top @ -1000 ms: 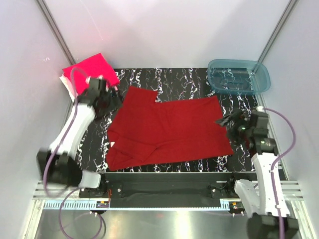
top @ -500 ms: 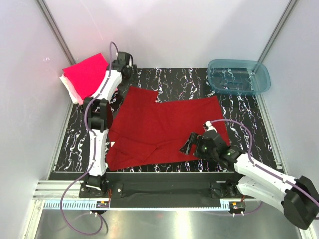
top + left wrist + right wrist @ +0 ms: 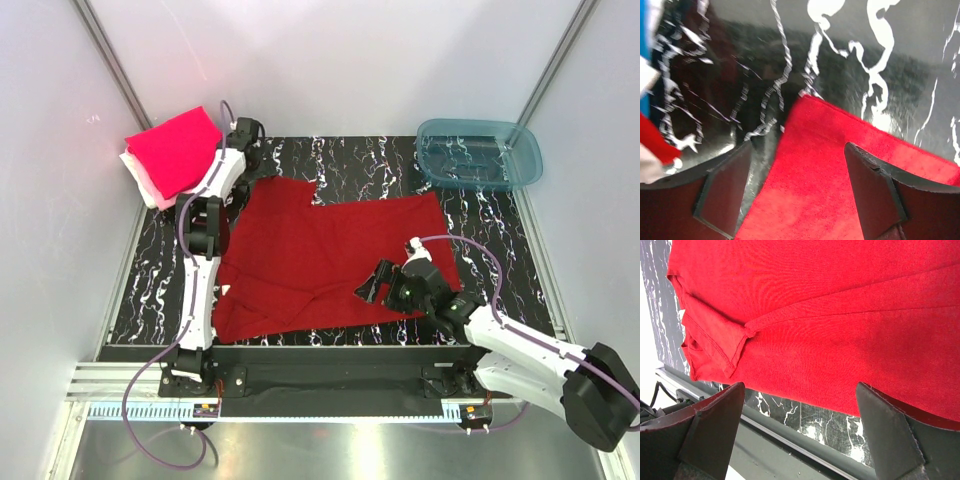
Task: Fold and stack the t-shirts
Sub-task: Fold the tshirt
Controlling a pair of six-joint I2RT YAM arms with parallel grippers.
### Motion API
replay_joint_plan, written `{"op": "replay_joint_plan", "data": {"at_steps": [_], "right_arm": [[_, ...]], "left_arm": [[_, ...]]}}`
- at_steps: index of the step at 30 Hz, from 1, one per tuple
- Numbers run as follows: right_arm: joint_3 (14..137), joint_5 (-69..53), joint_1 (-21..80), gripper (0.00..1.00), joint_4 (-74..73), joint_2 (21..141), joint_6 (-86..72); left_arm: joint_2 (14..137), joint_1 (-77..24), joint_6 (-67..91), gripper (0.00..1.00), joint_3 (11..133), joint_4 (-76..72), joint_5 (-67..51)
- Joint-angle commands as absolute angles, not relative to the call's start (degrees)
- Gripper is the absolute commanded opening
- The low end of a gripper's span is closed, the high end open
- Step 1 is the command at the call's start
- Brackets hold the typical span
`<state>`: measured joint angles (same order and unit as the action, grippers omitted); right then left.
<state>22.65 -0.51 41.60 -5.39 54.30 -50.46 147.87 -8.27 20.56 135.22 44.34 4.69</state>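
White walls [image 3: 350, 60] w/ metal corner struts [image 3: 110, 65] box in black marbled table [image 3: 370, 165] (white veins).

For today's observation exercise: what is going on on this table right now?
Two robot arms are working on a dark red t-shirt spread out on the black marbled table. The left gripper, open, is at the shirt's far left corner, beside a stack of folded shirts. The right gripper, also open, is over its near edge. Neither grips the cloth yet.
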Motion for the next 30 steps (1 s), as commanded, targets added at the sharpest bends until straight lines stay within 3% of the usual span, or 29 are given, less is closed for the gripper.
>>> {"op": "replay_joint_plan", "data": {"at_steps": [1, 4, 7, 13, 16, 19, 20, 24, 27, 30], "right_arm": [[23.4, 1.0, 42.2, 0.99, -2.5, 55.0, -50.9], [23.7, 0.9, 42.2, 0.99, -2.5, 55.8, -50.8], [23.7, 0.9, 42.2, 0.99, -2.5, 56.1, -50.9], [23.9, 0.9, 42.1, 0.99, -2.5, 56.7, -50.9], [24.1, 0.9, 42.1, 0.99, -2.6, 57.0, -50.9], [24.0, 0.9, 42.2, 0.99, -2.6, 57.0, -50.9], [24.0, 1.1, 42.2, 0.99, -2.6, 56.8, -50.9], [24.1, 1.1, 42.1, 0.99, -2.6, 57.1, -51.1], [24.2, 1.4, 42.1, 1.00, -2.9, 57.5, -51.2], [24.7, 3.0, 42.2, 1.00, -4.3, 57.0, -51.6]], "left_arm": [[148.4, -6.7, 22.5, 0.80, 138.4, 42.8, 3.6], [148.8, -6.7, 22.5, 0.79, 138.4, 43.2, 2.8], [148.9, -6.9, 21.8, 0.67, 138.3, 43.2, 1.1], [148.6, -9.0, 18.3, 0.60, 137.8, 42.9, -1.2], [148.6, -9.1, 18.4, 0.52, 137.4, 42.7, -1.8], [148.4, -9.1, 18.5, 0.35, 137.2, 42.5, -1.5], [148.3, -9.1, 18.5, 0.25, 137.2, 42.4, -1.4], [147.1, -9.1, 18.7, 0.08, 137.3, 41.7, -1.1], [145.3, -9.1, 18.7, 0.01, 137.3, 42.0, -0.7], [142.0, -9.1, 19.0, 0.00, 136.1, 43.2, -1.0]]}}
